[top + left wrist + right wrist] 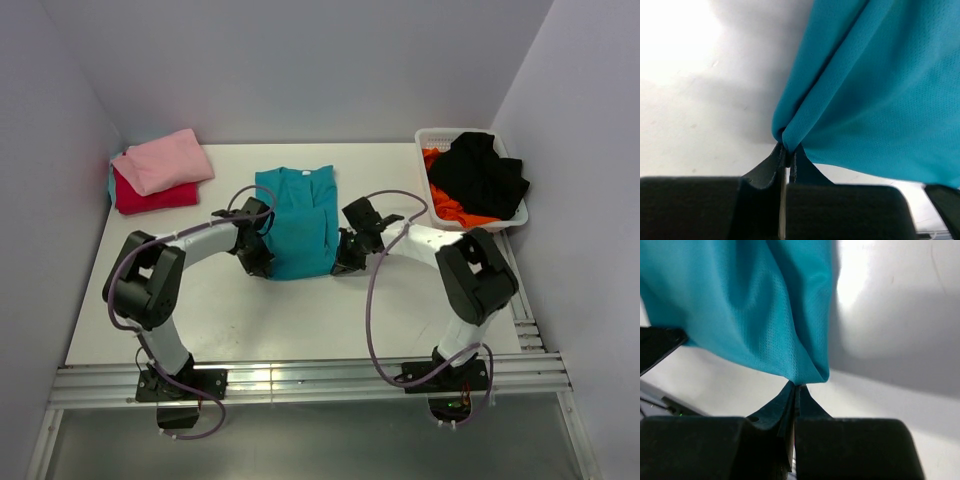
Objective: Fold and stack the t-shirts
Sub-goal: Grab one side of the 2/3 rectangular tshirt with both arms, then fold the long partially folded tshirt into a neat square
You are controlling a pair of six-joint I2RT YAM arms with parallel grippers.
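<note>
Centre of the surface [300,320], and the teal t-shirt [297,225] lies there as a narrow strip, collar at the far end and hem towards the arm bases. Both arms are reaching in on it. The left arm [195,242] comes in from the left, and its jaws sit at the near-left corner of the hem. In the left wrist view those jaws are pressed tight together with a pinch of teal t-shirt [875,85] caught at the very tip, and the cloth gathers into pleats and fans out from the bite. The right arm [420,240] mirrors it at the near-right corner. Its jaws are clamped just as tight, with barely a sliver of gap between them. The corner of the teal t-shirt [755,310] is nipped at their tip, and the fabric creases as it climbs away from them. So that is one corner for each arm, with the hem stretched between them.

At the far-left corner of the surface is the finished pile. A pink t-shirt [165,160] lies folded on top of a red t-shirt [150,196], whose edge peeks out along the near side.

At the far-right corner stands a white lattice basket [432,137]. A black t-shirt [482,175] is heaped in it and spills over the rim. An orange t-shirt [450,209] is bunched underneath, and it shows at the left and near sides. Both piles sit well apart from the teal shirt in the middle.
</note>
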